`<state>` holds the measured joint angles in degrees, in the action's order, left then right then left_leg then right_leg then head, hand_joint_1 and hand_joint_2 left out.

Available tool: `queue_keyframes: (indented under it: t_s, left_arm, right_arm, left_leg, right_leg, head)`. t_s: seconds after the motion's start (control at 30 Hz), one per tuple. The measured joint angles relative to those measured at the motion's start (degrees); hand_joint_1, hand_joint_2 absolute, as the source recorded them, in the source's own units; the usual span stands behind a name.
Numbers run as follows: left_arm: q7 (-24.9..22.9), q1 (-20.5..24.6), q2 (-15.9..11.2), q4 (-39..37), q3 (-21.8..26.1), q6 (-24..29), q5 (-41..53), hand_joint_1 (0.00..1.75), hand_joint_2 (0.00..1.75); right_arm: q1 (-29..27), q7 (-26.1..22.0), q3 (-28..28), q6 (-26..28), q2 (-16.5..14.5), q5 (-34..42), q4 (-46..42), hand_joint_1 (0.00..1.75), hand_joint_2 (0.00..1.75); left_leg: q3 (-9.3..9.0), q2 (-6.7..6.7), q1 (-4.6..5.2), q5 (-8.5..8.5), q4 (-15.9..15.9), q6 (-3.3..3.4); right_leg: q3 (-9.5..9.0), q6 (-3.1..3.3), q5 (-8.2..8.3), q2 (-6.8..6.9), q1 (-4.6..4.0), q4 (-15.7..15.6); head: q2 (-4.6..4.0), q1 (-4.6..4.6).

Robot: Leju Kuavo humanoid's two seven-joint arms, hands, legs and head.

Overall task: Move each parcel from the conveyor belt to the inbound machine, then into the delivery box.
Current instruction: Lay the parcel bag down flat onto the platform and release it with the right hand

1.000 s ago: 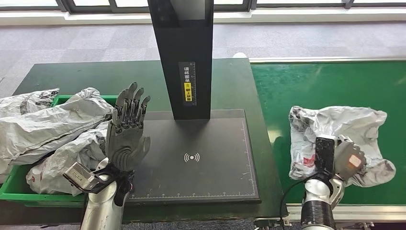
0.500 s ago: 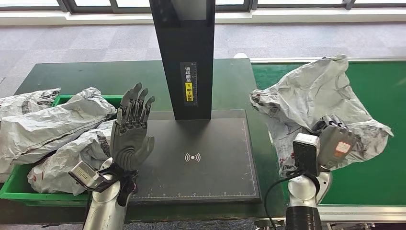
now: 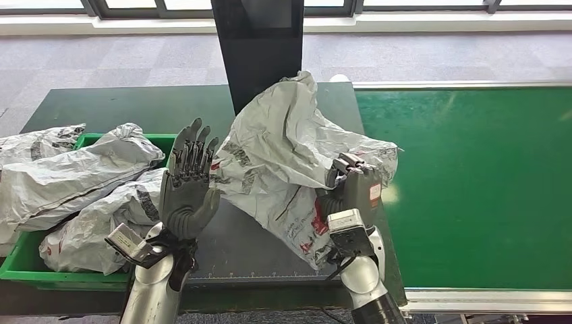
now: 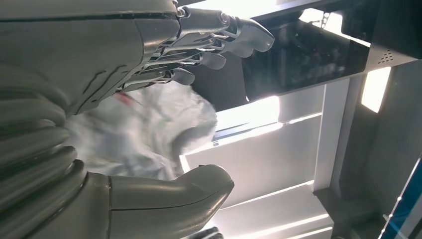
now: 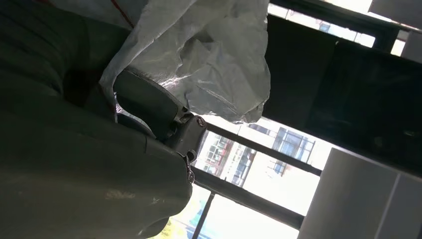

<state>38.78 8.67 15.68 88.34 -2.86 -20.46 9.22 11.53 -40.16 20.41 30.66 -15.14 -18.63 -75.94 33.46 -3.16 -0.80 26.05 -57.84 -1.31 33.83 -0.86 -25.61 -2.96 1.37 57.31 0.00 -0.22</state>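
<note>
Carried leftward off the green conveyor belt [image 3: 472,189], the parcel [image 3: 283,162] is now hanging over the inbound machine [image 3: 236,250], gripped by the right hand [image 3: 354,189]; left hand [image 3: 189,182] is waiting open beside it. Lowering onto the plate comes next.

Crumpled grey parcel [image 3: 287,162] with red print, held up over the inbound machine [image 3: 233,246], beside conveyor belt [image 3: 472,182]

Parcel [image 3: 283,155] over inbound machine [image 3: 229,246], delivery box [image 3: 20,260] left, conveyor belt [image 3: 472,182] right
</note>
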Motion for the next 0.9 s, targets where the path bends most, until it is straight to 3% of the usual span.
queue_keyframes:
  t_s: [0.07, 0.1, 0.2, 0.23, 0.3, 0.43, 0.9]
  left_arm:
    - [0.01, 0.01, -0.02, -0.15, -0.11, 0.13, -0.1, 0.0, 1.75]
    - [0.02, 0.01, -0.03, -0.23, -0.15, 0.16, -0.11, 0.0, 1.75]
    - [0.02, 0.05, -0.03, -0.47, -0.28, 0.17, -0.1, 0.0, 1.75]
    - [0.02, 0.06, -0.02, -0.54, -0.33, 0.16, 0.03, 0.0, 1.75]
    - [0.02, 0.1, 0.0, -0.68, -0.37, 0.07, 0.47, 0.0, 1.75]
    - [0.02, 0.17, 0.02, -0.94, -0.5, 0.11, 0.75, 0.0, 1.75]
    - [0.02, 0.45, 0.02, -1.67, -1.61, 1.05, 0.39, 0.0, 1.75]
  right_arm:
    - [0.38, 0.03, 1.12, -0.48, 0.19, 0.82, 1.4, 1.75, 1.75]
    - [0.56, 0.04, 1.5, -0.71, 0.26, 0.99, 2.1, 1.41, 1.75]
    - [0.82, 0.05, 2.1, -1.38, 0.34, 1.05, 3.83, 0.1, 1.75]
    - [0.87, 0.05, 2.15, -1.63, 0.34, 0.86, 4.22, 0.0, 1.75]
    - [1.1, 0.04, 2.17, -2.65, 0.33, -0.25, 5.22, 0.0, 1.75]
    - [2.1, 0.11, 2.17, -3.71, 0.28, -1.13, 9.63, 0.0, 0.0]
    - [4.73, 0.11, 2.15, -4.66, 0.1, -1.73, 20.22, 0.0, 0.0]
  left_leg:
    - [0.01, -0.01, 0.0, 0.0, 0.0, 0.0]
    - [0.01, 0.0, 0.01, 0.0, 0.0, 0.0]
    - [0.01, 0.0, 0.01, 0.0, 0.0, 0.0]
    - [0.01, -0.01, 0.01, 0.0, 0.0, 0.0]
    - [0.0, 0.01, 0.02, 0.0, 0.0, 0.0]
    - [0.0, 0.01, 0.01, 0.0, 0.0, 0.0]
    - [0.0, 0.02, 0.01, 0.0, 0.0, -0.01]
  right_leg:
    - [0.0, 0.0, 0.0, 0.01, 0.01, -0.01]
    - [0.0, 0.0, 0.0, 0.01, 0.01, -0.01]
    - [0.0, 0.0, 0.0, 0.01, 0.01, -0.02]
    - [0.01, 0.0, 0.0, 0.01, 0.01, -0.02]
    - [0.01, 0.0, 0.01, -0.02, 0.0, -0.02]
    - [0.02, 0.01, 0.01, -0.02, -0.02, -0.01]
    - [0.05, 0.01, 0.01, -0.03, -0.02, -0.01]
  head:
    - [0.0, 0.0]
    - [0.0, 0.0]
    - [0.0, 0.0]
    - [0.0, 0.0]
    - [0.0, 0.0]
    - [0.0, 0.0]
    - [0.0, 0.0]
